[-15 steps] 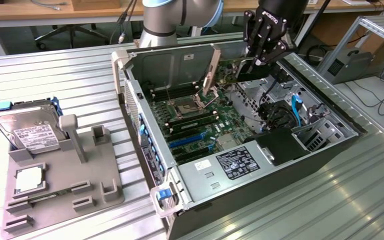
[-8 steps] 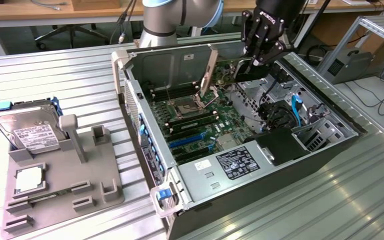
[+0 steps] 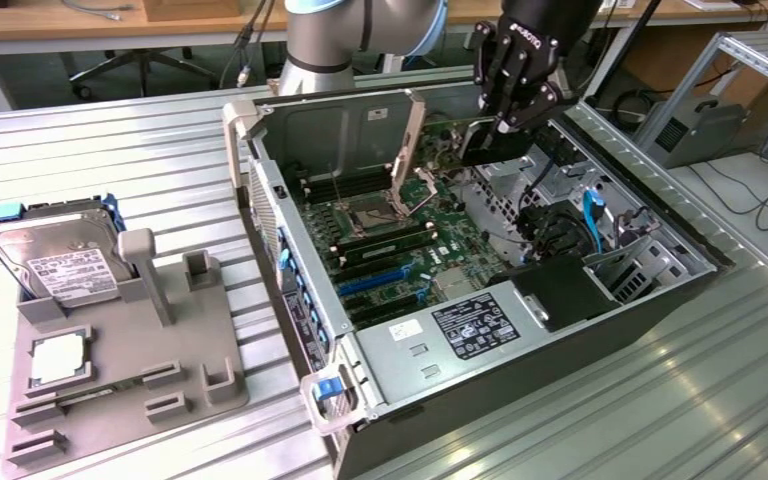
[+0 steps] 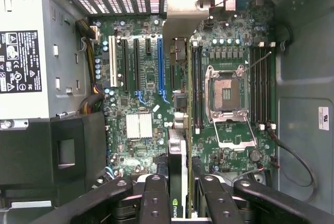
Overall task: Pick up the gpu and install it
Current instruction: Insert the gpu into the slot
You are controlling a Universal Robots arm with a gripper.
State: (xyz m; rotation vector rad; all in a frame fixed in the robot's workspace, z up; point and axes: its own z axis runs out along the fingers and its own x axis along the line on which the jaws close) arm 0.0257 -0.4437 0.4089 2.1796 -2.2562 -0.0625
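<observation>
The gpu (image 4: pixel 177 145) is a thin dark card seen edge-on in the wrist view, with its silver bracket (image 4: pixel 185 7) at the far end. My gripper (image 4: pixel 180 203) is shut on it, one black finger (image 4: pixel 155 198) on each side. In the exterior view the gripper (image 3: pixel 507 118) hangs over the back of the open computer case (image 3: pixel 291 260), and the gpu (image 3: pixel 488 148) hangs below it, above the motherboard (image 3: pixel 411 250). Beneath the card lie the expansion slots, one of them blue (image 4: pixel 159 62), next to black ones (image 4: pixel 134 62).
An open CPU socket (image 4: pixel 227 96) with its raised lever sits beside the card. The power supply (image 3: pixel 471 325) fills the case's near end. On the exterior view's left, a grey fixture (image 3: pixel 157 380) holds a hard drive (image 3: pixel 51 260) and a square CPU chip (image 3: pixel 57 358).
</observation>
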